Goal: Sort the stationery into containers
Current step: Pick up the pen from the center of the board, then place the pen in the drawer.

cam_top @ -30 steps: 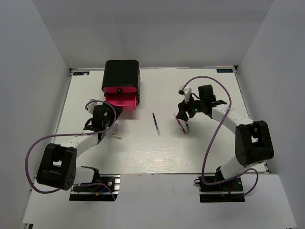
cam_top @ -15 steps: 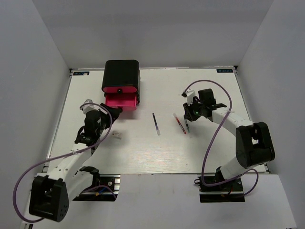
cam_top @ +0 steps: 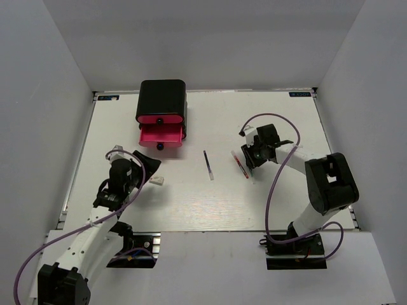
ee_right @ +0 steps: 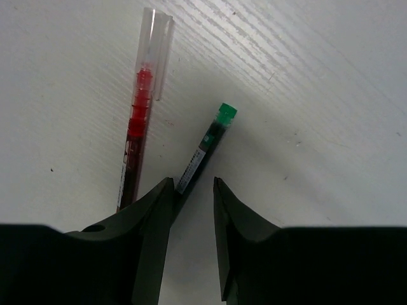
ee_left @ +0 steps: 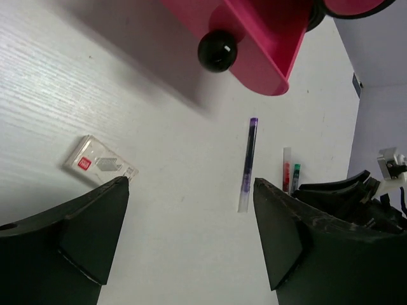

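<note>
The white desk (cam_top: 191,203) is shut in by grey walls (cam_top: 51,95) at the left, right and far sides. The black cabinet (cam_top: 163,95) sits against the far edge, left of centre. Its lower pink drawer (cam_top: 161,135) is pulled out toward the arms, its black knob (cam_top: 160,146) overhanging the desk, and the pink drawer above it (cam_top: 160,119) is closed. A broad strip of bare desk runs along the near edge in front of both arms, and more lies between the open drawer and the dark blue pen (cam_top: 208,165), which rests alone mid-desk. The red pen (ee_right: 138,127) and the green pen (ee_right: 206,149) lie close together to its right, slightly splayed and not touching. The right claw (ee_right: 192,190) sits low over them with its fingers only narrowly parted, straddling the middle of the green pen. The pen lies flat on the desk against one finger, with a sliver of desk showing beside the other. The left claw (ee_left: 191,190) is spread wide and holds nothing. The white eraser block (ee_left: 100,164), with its red label, lies just beside one fingertip, below the open drawer; whether they touch I cannot tell.
</note>
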